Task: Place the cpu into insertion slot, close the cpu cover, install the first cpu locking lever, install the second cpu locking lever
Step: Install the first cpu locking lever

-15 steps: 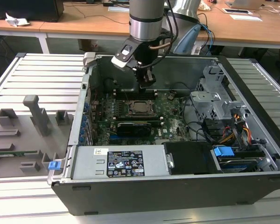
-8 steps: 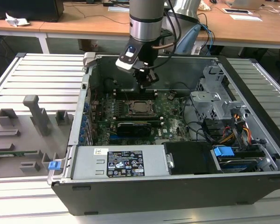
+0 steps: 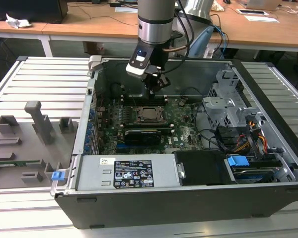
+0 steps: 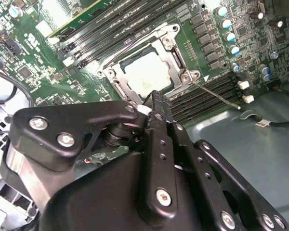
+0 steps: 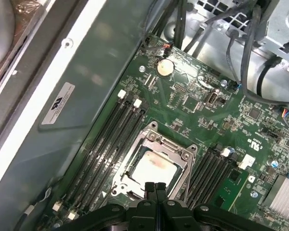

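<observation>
At the exterior view's left lies a grey fixture tray (image 3: 20, 144). At frame centre, inside the open computer case (image 3: 139, 208), the gripper (image 3: 155, 89) hangs with its fingers pressed together (nothing between them). It is just above the cpu (image 5: 154, 168), which is seated in the insertion slot (image 3: 140, 114) under the lowered cpu cover (image 5: 183, 156). A drive cage (image 3: 228, 99) stands at right.

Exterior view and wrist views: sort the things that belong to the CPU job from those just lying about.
Job: cpu, under the closed cpu cover; locking lever, sticking out from the cover's corner; gripper, shut, over the cover's edge.
Lying about: coin battery; grey fixtures at the exterior view's left; blue clip; cables.
</observation>
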You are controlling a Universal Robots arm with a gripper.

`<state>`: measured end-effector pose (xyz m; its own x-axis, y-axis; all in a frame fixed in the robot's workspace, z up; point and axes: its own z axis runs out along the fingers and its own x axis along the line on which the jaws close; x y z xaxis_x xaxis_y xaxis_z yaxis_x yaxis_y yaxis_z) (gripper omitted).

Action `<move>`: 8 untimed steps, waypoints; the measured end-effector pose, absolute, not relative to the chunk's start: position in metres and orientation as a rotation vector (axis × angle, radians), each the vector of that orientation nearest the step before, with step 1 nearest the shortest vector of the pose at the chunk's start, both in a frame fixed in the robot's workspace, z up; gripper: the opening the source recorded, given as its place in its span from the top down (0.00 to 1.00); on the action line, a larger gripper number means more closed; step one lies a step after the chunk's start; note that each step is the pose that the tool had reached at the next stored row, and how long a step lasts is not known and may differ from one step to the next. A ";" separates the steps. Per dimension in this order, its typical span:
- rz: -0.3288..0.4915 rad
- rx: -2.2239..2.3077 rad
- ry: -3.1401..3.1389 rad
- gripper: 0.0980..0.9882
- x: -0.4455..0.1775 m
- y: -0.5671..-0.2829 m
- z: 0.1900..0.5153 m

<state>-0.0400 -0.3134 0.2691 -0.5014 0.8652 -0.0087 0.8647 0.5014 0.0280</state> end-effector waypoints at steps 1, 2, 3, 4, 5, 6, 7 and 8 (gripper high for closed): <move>0.031 1.552 2.707 0.99 -0.040 -0.313 0.269; 0.031 1.546 2.710 0.99 -0.040 -0.313 0.269; 0.032 1.537 2.715 0.99 -0.040 -0.313 0.269; 0.032 1.526 2.722 0.99 -0.040 -0.313 0.269; 0.032 1.512 2.730 0.99 -0.040 -0.313 0.269; 0.033 1.482 2.747 0.99 -0.040 -0.313 0.269; 0.033 1.455 2.761 0.99 -0.040 -0.313 0.269; 0.034 1.427 2.776 0.99 -0.040 -0.313 0.269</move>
<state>-0.0400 -0.3134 0.2691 -0.5819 0.8132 -0.0081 0.8128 0.5819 0.0283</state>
